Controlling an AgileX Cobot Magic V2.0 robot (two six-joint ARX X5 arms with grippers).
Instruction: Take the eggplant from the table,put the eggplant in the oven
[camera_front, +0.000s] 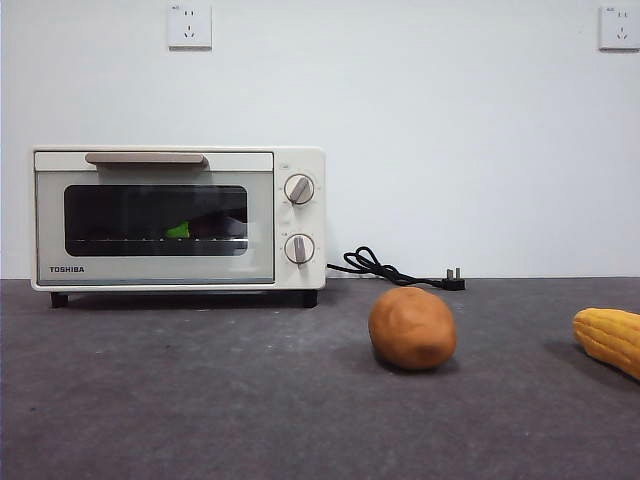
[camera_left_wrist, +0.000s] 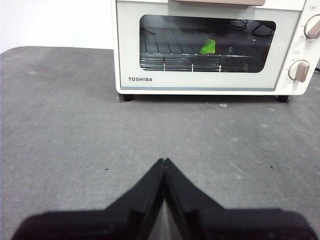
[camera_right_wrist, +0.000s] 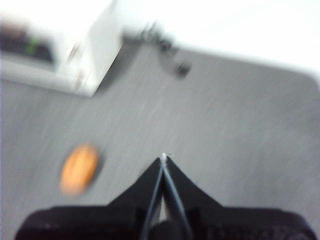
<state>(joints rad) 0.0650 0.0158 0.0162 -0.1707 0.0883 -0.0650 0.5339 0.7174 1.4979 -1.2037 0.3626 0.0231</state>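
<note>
Behind everything a plain white wall is seen, with two sockets high up, and below it the dark grey, mottled matte desk (camera_front: 200, 400) is spread across the whole foreground. At the back left the cream-white boxy Toshiba toaster oven (camera_front: 178, 218) is stood, its dark glass door shut under the beige bar handle (camera_front: 146, 158). Through the glass the dark purple glossy eggplant (camera_front: 215, 228) is made out lying on the rack, its bright green cap easiest to spot; so the vegetable is judged to be already inside, with nothing left on the desk to fetch.

The left claw (camera_left_wrist: 164, 161) is held low over bare desk, facing the oven front, jaws pressed together on nothing. The right claw (camera_right_wrist: 164, 157) is shown in a blurred picture, also closed and empty, above the desk, with the round brown potato (camera_front: 412, 328) off to one side.

Little risk is judged to remain. A careless sweep by the right arm could knock the potato rolling, or the yellow corn cob (camera_front: 610, 340) at the desk's edge could be nudged. The black cord (camera_front: 395, 268), trailed beside the oven, could be snagged. Nothing is seen blocking the oven front.
</note>
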